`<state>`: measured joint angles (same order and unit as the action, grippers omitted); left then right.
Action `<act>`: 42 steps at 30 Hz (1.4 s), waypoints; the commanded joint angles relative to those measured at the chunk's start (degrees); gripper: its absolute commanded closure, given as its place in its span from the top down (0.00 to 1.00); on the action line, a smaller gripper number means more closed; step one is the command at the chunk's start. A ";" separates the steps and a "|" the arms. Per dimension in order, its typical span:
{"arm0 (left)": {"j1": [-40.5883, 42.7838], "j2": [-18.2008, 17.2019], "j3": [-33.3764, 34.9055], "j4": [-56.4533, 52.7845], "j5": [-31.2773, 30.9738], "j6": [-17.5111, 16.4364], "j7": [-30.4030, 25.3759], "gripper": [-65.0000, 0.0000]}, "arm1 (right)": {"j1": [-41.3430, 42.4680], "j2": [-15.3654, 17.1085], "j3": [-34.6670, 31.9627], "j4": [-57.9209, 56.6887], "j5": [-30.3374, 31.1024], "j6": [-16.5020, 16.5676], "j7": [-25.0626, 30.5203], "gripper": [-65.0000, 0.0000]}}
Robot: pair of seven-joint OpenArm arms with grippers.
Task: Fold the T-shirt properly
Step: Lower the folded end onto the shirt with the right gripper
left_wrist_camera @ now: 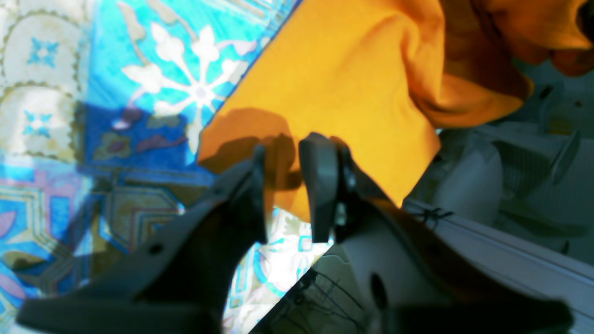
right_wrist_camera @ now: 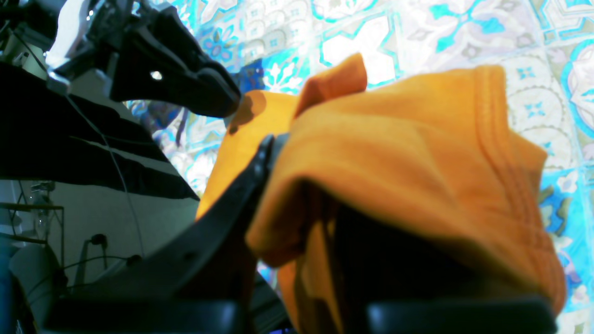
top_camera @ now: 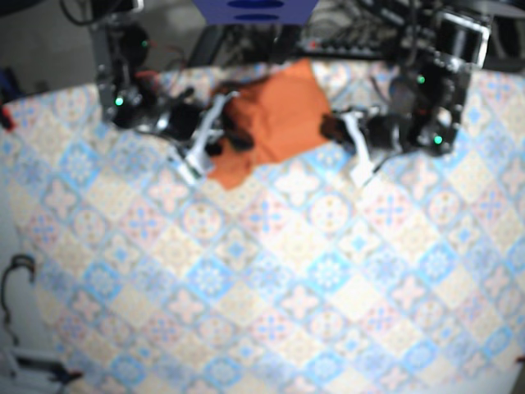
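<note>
T-shirt (top_camera: 275,123), soft and floppy, hangs bunched in the pinching right gripper (top_camera: 221,131); the left gripper (left_wrist_camera: 287,176) gapes slightly beside its corner, a good place to grab.

Black left pincer (left_wrist_camera: 282,160), white casing (left_wrist_camera: 366,264), thin cables (left_wrist_camera: 327,287)

A robotics lab, by the look of it: the table wears a tile-patterned cloth (top_camera: 271,271), and tangled cables and electronics (top_camera: 361,33) crowd its far edge.
</note>
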<state>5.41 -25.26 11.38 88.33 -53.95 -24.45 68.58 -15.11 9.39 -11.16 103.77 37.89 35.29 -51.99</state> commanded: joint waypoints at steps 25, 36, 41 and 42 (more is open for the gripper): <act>-1.06 -0.37 -0.26 0.76 5.38 -0.39 -0.40 0.21 | -1.37 0.24 -1.46 1.42 1.45 0.36 1.66 0.10; -1.15 -0.37 -0.26 0.76 5.38 -0.39 -0.40 0.21 | -1.28 0.24 -1.46 1.42 1.45 0.36 1.66 0.35; -1.23 -0.37 -0.26 0.76 5.47 -0.39 -0.40 0.21 | -1.28 0.33 -1.55 1.42 1.45 0.36 1.66 0.44; -1.23 -0.37 -0.34 0.76 5.47 -0.39 -0.40 0.21 | -1.28 0.33 -1.63 1.42 1.45 0.36 1.66 0.46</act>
<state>4.91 -25.06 11.40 88.29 -47.75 -24.45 68.58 -16.84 9.54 -12.78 103.94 37.89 35.27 -51.64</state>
